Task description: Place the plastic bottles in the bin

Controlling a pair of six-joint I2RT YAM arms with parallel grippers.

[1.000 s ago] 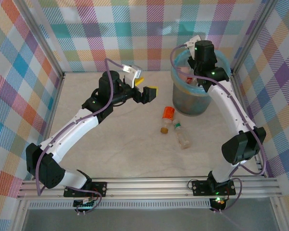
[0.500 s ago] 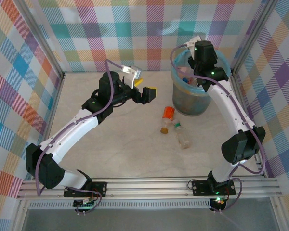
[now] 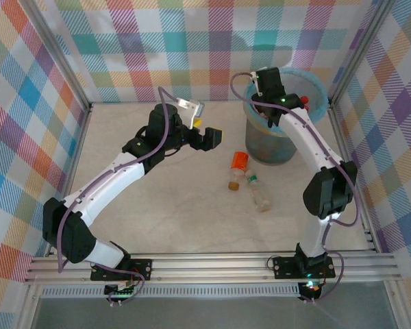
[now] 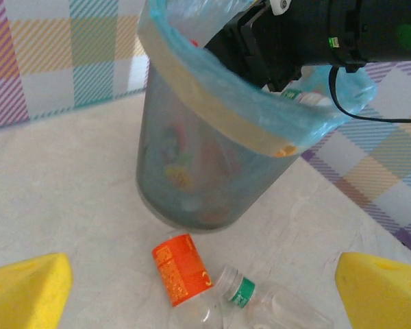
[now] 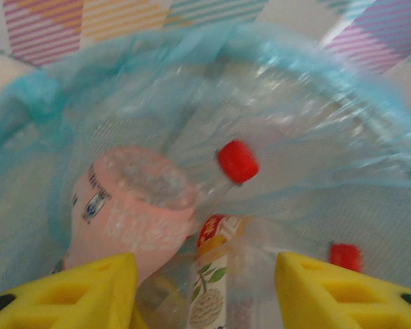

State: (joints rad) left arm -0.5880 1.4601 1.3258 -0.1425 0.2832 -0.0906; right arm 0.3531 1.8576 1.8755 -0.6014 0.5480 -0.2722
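The bin (image 3: 288, 145), grey-blue with a light blue bag, stands at the back right. My right gripper (image 3: 269, 97) hangs over its left side, open (image 5: 205, 291). Below its yellow fingers (image 5: 75, 291) several plastic bottles lie in the bin (image 5: 192, 62): a pink one (image 5: 130, 205), a red-capped clear one (image 5: 238, 161) and a fruit-labelled one (image 5: 216, 295). On the table in front of the bin lie an orange-labelled bottle (image 3: 240, 163) (image 4: 181, 267) and a green-capped clear bottle (image 3: 258, 194) (image 4: 260, 305). My left gripper (image 3: 207, 136) (image 4: 202, 288) is open above the table, left of both bottles, facing the bin (image 4: 205, 171).
Checked walls and aluminium posts (image 3: 65, 65) close in the table on three sides. The right arm (image 3: 322, 164) arches over the table's right side beside the bin. Bare tabletop (image 3: 178, 205) stretches in front of the two lying bottles.
The right wrist has swung left and toward the front, from above the bin's middle to over its left rim. The left gripper has shifted slightly down. The bottles on the table have not moved.
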